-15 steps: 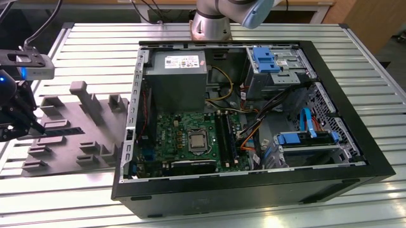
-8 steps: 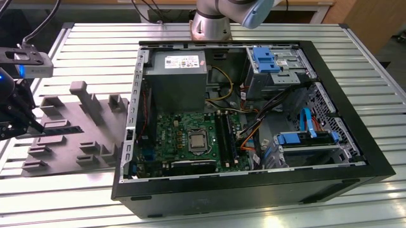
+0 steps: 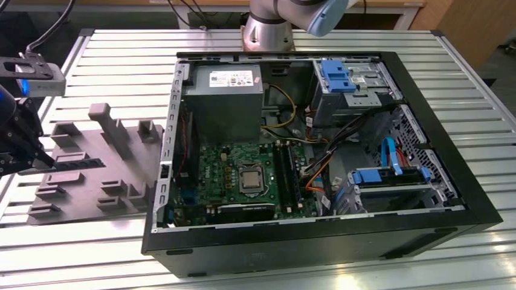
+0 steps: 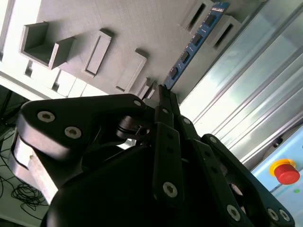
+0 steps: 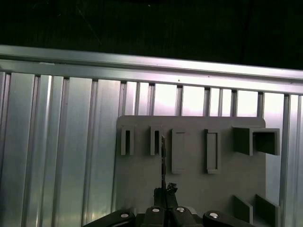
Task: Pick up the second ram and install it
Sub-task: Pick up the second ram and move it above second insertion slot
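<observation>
The second ram [image 4: 194,42] is held in the air above the grey holder [image 4: 118,28] on the worktop [image 4: 246,85], jaws pinched on its near end. I'd keep the gripper [image 4: 163,93] square, no twisting, so it doesn't bind.

In the exterior view the claw [image 3: 36,160] gets chopped by the frame edge on the exterior view's left, so most of its body is gone. It also covers that end of the grey block [image 3: 105,175]. The arm [image 3: 278,21] is cut off by the upper edge, with only its lower part in frame. In the second wrist view the near end of the second ram [image 4: 194,45] is buried between the pinched fingers [image 4: 164,137]. A red button [image 4: 285,172] sits in full view beside the claw's linkage. In the first wrist view the ram is edge-on, basically a thin dark line, and the chips are impossible to tell. The block there is cut by the frame edge beside the claw.
</observation>
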Available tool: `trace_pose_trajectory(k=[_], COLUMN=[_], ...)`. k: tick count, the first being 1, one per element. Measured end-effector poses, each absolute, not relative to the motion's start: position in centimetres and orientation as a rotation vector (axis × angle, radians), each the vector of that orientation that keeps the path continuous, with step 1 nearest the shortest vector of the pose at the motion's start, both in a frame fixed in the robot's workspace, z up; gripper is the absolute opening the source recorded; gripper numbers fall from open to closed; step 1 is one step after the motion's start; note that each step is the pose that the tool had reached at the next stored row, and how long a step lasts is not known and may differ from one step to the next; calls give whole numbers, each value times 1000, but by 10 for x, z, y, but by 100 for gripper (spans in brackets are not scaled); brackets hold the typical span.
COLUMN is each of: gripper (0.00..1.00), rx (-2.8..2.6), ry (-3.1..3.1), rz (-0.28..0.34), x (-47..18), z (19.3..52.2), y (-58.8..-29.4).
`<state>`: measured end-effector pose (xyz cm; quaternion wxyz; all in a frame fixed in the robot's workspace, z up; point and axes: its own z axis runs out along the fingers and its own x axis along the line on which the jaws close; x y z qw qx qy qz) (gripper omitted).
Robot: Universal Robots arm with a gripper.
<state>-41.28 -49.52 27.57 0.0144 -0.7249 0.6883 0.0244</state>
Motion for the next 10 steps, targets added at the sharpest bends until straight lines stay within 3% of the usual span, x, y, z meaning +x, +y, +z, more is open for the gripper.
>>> trace_pose_trajectory(k=[10], gripper=[11], rx=[-2255], ry=[2141], rz=[79], x=[-413], z=[282], y=[-495])
